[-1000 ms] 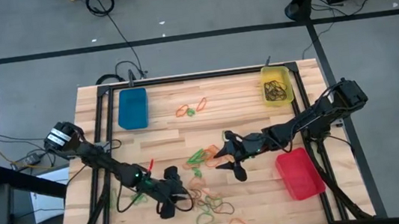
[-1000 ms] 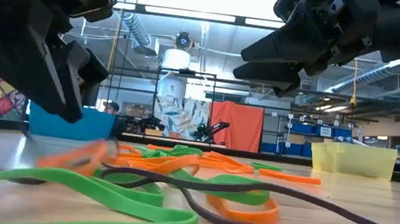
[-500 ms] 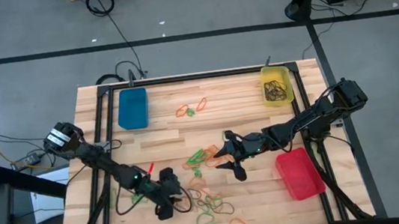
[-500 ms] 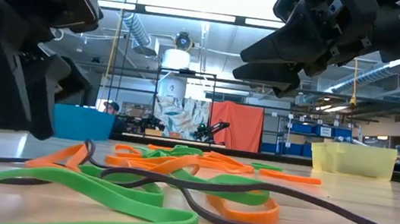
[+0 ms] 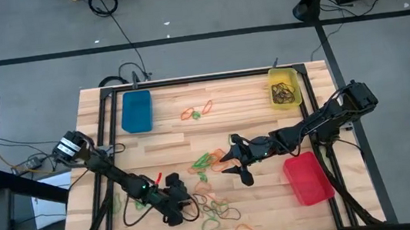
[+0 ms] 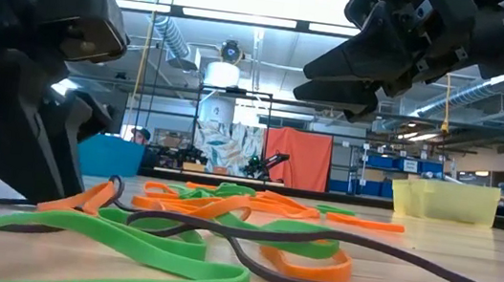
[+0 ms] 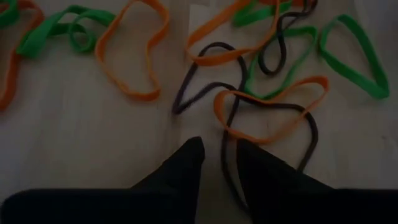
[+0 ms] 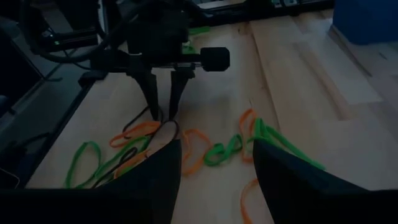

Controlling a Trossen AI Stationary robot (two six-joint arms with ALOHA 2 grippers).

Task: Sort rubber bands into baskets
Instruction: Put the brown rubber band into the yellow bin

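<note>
Orange, green and dark rubber bands [image 5: 217, 209] lie tangled on the wooden table [image 5: 169, 142] near its front edge — that is the heap your left gripper [image 5: 186, 204] is working. In the left wrist view its two dark fingers [image 7: 186, 163] are down at the tabletop with a narrow gap between them, and a dark band [image 7: 227, 174] runs through that gap; you cannot tell whether they are pinching it or just straddling it. A second loose cluster of bands [image 5: 208, 162] sits around the middle of the table, and a few more [image 5: 197, 111] lie further back, between the blue basket [image 5: 136, 111] and the yellow basket [image 5: 284, 87]. Dark bands show inside the yellow one.

Your right gripper [image 5: 234, 160] hangs above the middle cluster, off the table, its fingers [image 8: 283, 177] spread wide with nothing between them. Just to its right, near the table's right edge, stands the red basket [image 5: 307, 178] — you see no bands in it.
</note>
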